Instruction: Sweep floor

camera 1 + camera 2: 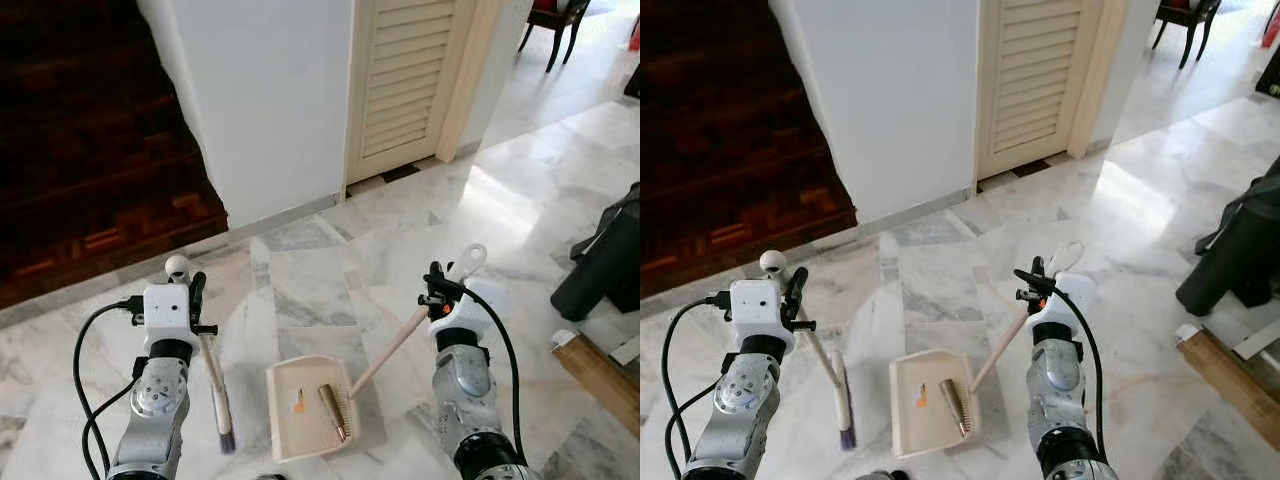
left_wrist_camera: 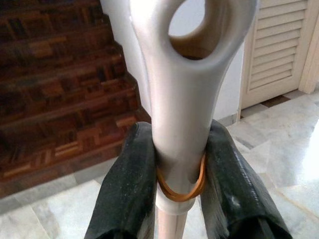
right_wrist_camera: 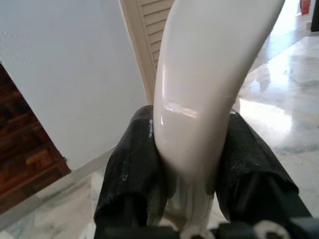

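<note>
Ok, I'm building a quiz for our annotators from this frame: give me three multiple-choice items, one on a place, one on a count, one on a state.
1. Where does the cream plastic dustpan lie?
A. on the marble floor between the two arms
B. on the wooden stairs
C. against the louvred door

2. How many items lie inside the dustpan?
A. none
B. two
C. five

3. What is the left gripper doing?
A. hanging open
B. shut on the long-handled broom
C. pressing on the wall

Answers:
1. A, the pan sits on the pale marble floor between the arms.
2. B, a small orange-marked scrap and a brownish stick-like object lie on its tray.
3. B, in the left wrist view both black fingers clamp the white handle; the right gripper likewise grips the dustpan's long handle.
</note>
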`<state>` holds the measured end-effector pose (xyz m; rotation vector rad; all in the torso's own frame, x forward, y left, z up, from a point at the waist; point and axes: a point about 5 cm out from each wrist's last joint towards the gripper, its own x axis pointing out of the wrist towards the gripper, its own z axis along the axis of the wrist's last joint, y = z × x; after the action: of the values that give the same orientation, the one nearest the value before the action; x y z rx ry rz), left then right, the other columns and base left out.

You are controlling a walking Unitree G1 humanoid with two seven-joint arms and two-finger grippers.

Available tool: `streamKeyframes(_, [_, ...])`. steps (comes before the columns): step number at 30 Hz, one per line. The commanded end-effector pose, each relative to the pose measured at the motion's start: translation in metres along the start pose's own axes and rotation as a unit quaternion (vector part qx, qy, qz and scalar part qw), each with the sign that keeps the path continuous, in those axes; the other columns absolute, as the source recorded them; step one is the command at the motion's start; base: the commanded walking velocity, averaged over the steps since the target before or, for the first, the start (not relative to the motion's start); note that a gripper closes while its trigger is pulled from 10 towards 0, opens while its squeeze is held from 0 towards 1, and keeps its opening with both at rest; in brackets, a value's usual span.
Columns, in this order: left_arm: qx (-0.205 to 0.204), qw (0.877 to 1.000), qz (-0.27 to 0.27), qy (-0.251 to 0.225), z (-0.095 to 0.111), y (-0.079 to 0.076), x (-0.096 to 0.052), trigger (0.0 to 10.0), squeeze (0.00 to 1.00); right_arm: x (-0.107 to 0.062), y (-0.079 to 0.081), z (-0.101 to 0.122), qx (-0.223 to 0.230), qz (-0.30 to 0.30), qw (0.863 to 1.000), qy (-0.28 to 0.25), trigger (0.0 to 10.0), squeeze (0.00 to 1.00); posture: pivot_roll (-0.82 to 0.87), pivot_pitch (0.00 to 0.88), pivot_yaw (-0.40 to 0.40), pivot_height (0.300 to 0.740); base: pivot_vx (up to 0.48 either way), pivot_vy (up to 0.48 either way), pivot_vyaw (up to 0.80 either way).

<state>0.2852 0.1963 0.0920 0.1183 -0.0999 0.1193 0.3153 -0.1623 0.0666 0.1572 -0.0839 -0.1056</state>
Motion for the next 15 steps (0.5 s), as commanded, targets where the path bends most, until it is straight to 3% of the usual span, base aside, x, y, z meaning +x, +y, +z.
streamKeyframes(1, [-0.003,1.0,0.001,-0.023,0.0096,0.0005,0.003,10.0,0.0,0.0045,0.0032,0.0078,0.01,0.002,1.0,-0.019,10.0,0.0,0.14,0.028,0.021,0.74,0.0,0.0,0.0])
streamKeyframes(4, [-0.005,1.0,0.001,-0.023,0.0094,0.0004,0.0028,10.0,0.0,0.0048,0.0042,0.0077,0.012,0.003,1.0,-0.018,10.0,0.0,0.14,0.028,0.021,0.74,0.0,0.0,0.0])
streamKeyframes(15, [-0.007,1.0,-0.001,-0.021,0.0085,-0.0007,0.0015,10.0,0.0,0.005,0.0047,0.008,0.011,0.006,1.0,-0.019,10.0,0.0,0.14,0.004,0.021,0.74,0.0,0.256,0.0])
